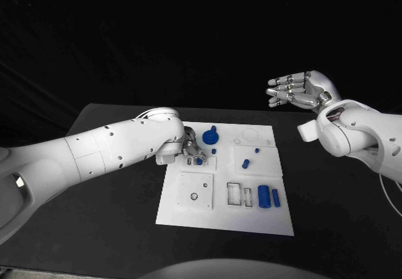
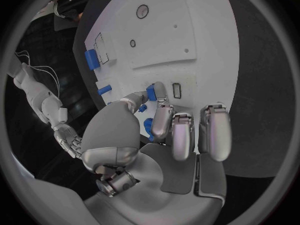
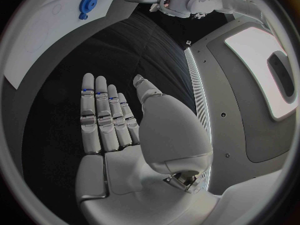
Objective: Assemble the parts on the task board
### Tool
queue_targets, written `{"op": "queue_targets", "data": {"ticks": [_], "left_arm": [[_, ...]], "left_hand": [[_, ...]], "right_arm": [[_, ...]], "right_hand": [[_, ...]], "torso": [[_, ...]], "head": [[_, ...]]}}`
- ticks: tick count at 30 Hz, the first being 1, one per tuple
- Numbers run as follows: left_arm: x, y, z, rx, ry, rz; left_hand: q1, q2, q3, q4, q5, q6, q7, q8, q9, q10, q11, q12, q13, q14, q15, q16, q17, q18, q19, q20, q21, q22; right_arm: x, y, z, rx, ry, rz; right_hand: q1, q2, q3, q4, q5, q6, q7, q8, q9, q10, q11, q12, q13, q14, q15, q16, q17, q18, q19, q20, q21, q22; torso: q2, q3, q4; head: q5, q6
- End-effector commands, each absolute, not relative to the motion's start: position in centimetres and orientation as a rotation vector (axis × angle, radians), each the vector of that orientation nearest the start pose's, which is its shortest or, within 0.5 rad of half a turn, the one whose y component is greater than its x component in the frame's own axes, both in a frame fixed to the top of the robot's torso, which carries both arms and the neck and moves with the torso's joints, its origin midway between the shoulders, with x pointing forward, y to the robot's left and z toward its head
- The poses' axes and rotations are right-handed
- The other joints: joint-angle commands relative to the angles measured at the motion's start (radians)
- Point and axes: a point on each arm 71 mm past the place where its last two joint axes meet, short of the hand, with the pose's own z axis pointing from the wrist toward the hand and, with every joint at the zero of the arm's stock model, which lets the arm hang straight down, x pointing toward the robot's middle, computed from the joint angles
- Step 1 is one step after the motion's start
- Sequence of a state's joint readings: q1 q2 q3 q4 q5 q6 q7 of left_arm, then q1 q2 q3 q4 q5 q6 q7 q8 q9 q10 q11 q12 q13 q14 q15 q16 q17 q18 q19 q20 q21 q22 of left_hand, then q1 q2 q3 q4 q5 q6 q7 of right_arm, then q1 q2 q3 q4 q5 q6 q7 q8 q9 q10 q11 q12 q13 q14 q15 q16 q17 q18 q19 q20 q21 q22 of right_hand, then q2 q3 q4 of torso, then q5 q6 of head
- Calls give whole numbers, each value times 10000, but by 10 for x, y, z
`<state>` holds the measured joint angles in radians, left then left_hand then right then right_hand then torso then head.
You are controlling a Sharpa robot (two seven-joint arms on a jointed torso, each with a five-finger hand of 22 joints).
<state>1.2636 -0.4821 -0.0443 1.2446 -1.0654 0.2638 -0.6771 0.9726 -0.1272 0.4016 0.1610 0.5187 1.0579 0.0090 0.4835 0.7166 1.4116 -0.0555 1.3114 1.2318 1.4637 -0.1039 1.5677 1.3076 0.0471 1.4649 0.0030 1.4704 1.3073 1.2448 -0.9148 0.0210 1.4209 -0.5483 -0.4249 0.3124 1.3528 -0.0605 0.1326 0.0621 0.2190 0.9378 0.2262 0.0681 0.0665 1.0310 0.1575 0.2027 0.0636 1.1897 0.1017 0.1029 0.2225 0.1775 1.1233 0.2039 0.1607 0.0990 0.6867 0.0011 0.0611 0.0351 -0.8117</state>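
Under the left hand (image 1: pixel 191 152), a small blue part (image 2: pixel 150 90) at its fingertips.

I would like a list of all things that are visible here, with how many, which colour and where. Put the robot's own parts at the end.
table: one, black, under everything.
task board: one, white, middle of the table.
gear: one, blue, far part of the board, beside the left hand.
cylinder: one, blue, near right part of the board.
bar: one, blue, thin, just right of the cylinder.
small pegs: a few, blue, middle of the board; exact count unclear.
small part: one, blue, at the left hand's fingertips.
left hand: silver, low over the board's far left part, holds the small part.
right hand: silver, raised beyond the table's far right, fingers close together, holds nothing.
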Motion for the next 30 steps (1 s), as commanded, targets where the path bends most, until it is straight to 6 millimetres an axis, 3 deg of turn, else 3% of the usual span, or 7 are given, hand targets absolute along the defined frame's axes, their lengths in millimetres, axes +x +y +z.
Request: {"op": "queue_targets", "data": {"ticks": [1,13,15,18,21,24,30], "left_arm": [[518,115,-222,-632,24420,-2758],[518,117,-221,-873,24185,-2889],[517,119,-219,-990,24078,-2952],[517,122,-217,-1193,23965,-3066],[516,126,-213,-1480,23817,-3260],[517,129,-207,-1771,23650,-3476],[519,138,-191,-2214,23564,-3925]], "left_hand": [[-133,5,-194,63,-26,71,16,-63,-30,91,-14,66,46,1071,-77,31,2631,-161,605,-47,66,1304],[-214,-31,-1218,441,-164,175,7,-101,-134,120,-21,78,136,1071,-85,31,2631,-170,623,-57,91,1356],[-233,3,-1629,624,-1425,207,-5,-106,-164,130,-32,78,162,1071,-88,31,2631,-170,624,-60,88,1357],[-178,77,-2073,870,-2748,224,-7,-114,-199,138,-33,72,188,1071,-93,31,2631,-173,632,-68,97,1378],[-126,132,-2494,1135,-3550,241,-9,-110,-226,151,-30,73,220,1071,-97,31,2631,-176,638,-70,102,1393],[-104,166,-2830,1273,-3970,238,-5,-109,-246,146,-27,52,218,1071,-99,31,2631,-167,628,-71,75,1362],[39,167,-3109,1261,-4039,157,21,-131,-265,35,-7,-119,31,1071,-93,31,2631,-137,583,-70,-25,1235]], "right_arm": [[517,-275,-131,5853,13561,11467],[517,-275,-131,5854,13566,11445],[517,-275,-132,5855,13590,11450],[518,-276,-132,5860,13604,11449],[518,-276,-133,5876,13614,11440],[519,-277,-134,5899,13625,11428],[519,-277,-136,5943,13656,11417]], "right_hand": [[-12,-48,-9,-107,7,-42,15,-57,-10,-53,49,49,-9,-15,28,-110,-62,53,36,15,-135,-59],[-66,-18,-60,-155,4,-50,32,-55,-9,-67,72,67,-8,-118,74,-237,-163,50,-24,62,-286,-153],[-79,-1,-73,-170,7,-47,39,-54,-8,-72,79,73,-8,-156,88,-285,-201,50,-50,79,-339,-185],[-98,36,-99,-209,13,-36,48,-51,-7,-83,95,83,-9,-266,128,-388,-310,51,-115,122,-466,-257],[-109,53,-113,-226,15,-34,54,-52,-7,-87,102,89,-9,-321,145,-410,-371,53,-138,141,-524,-286],[-112,58,-116,-231,17,-34,55,-52,-7,-87,103,91,-9,-333,149,-414,-388,54,-143,146,-538,-293],[-115,63,-119,-234,18,-33,56,-53,-7,-89,105,91,-9,-344,152,-415,-403,54,-147,150,-551,-299]], "torso": [[5,6,-1],[4,4,0],[2,-3,-2],[-1,1,6],[-5,11,15],[-7,12,10],[10,15,-11]], "head": [[-19,-4],[-10,4],[-16,5],[-26,3],[-14,12],[-12,26],[23,61]]}}
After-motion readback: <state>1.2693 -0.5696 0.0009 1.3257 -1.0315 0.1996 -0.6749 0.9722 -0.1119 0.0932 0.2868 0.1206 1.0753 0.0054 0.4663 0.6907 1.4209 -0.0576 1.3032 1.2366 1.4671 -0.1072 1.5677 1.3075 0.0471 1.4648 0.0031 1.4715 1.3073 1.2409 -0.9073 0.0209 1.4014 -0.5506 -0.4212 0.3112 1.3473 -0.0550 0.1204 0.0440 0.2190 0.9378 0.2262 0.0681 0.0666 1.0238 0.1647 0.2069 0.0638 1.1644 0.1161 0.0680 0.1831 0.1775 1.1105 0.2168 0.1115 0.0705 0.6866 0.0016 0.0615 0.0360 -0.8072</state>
